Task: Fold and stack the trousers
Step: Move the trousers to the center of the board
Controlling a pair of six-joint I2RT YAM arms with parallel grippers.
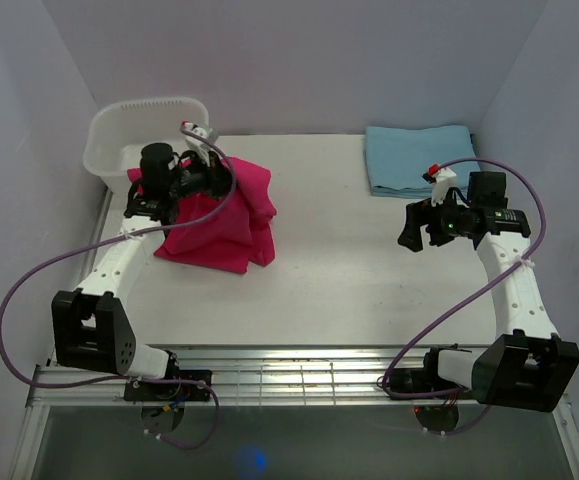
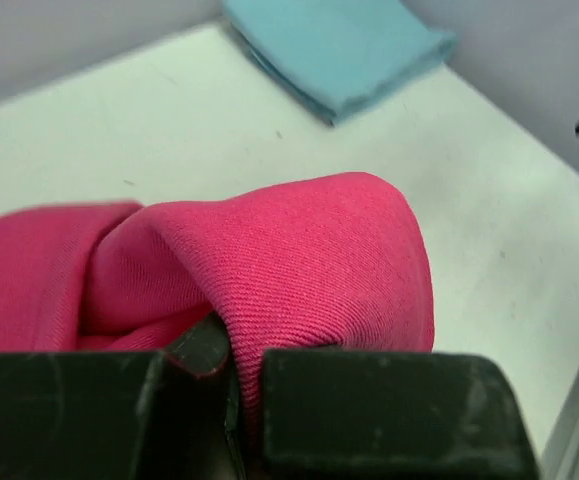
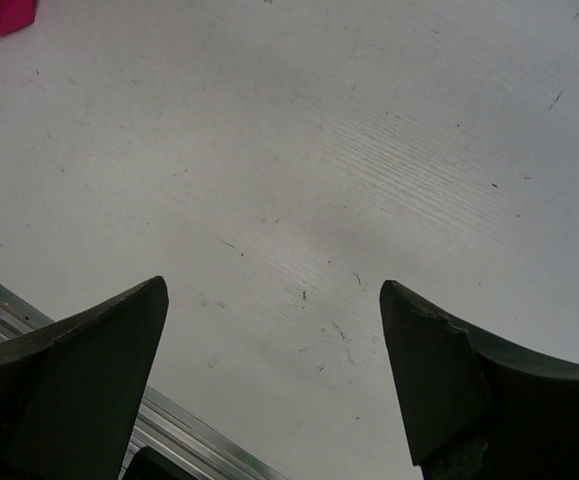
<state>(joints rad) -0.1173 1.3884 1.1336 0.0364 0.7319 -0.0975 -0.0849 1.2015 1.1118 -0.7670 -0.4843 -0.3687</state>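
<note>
Looking at your left gripper [image 2: 232, 378], you see its fingers clamped on a fold of the magenta trousers [image 1: 224, 215], which sit bunched in a heap on the left side of the white table [image 1: 369, 280], just beside the white basket [image 1: 109, 140]. Your right gripper [image 1: 421, 225] hangs over bare tabletop, well apart from them, fingers spread wide, near the folded light blue cloth [image 1: 416, 160] at the far edge.
</note>
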